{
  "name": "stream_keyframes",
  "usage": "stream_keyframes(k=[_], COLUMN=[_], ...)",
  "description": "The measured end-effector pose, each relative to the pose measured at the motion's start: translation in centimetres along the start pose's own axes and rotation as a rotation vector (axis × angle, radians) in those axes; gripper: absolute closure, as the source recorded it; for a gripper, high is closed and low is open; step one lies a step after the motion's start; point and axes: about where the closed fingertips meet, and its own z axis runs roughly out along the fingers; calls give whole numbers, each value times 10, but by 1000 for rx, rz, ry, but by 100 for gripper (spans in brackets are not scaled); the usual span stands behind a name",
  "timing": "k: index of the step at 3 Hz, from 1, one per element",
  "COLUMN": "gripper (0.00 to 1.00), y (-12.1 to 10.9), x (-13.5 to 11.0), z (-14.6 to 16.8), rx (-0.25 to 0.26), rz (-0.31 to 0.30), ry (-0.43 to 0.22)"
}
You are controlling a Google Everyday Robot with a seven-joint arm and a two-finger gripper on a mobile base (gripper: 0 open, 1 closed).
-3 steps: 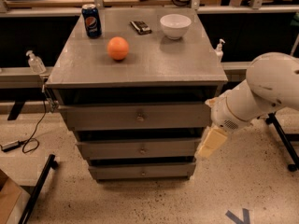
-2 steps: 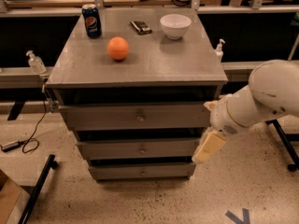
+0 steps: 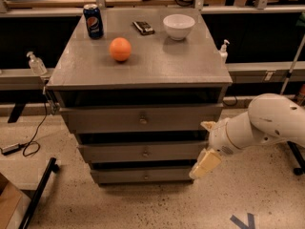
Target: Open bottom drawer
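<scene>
The narrow grey bottom drawer (image 3: pixel 124 175) sits closed. The gripper (image 3: pixel 206 163) hangs by its right end, and it is spread wide. Open floor (image 3: pixel 143 206) lies in front.

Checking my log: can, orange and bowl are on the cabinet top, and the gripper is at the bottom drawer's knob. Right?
Not quite. The camera view shows the gripper by the picture's right end of the bottom drawer front, away from its knob in the middle. The can, orange and bowl are on the cabinet top, as logged.
</scene>
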Motion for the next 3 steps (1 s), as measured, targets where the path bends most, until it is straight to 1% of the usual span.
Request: stream_keyframes(k=[1, 2, 3], gripper=[0, 0, 0], y=[0, 5, 14], x=[0, 7, 23], z=[0, -4, 32], rx=[0, 32, 42], rz=[0, -6, 29], ry=[0, 58, 73])
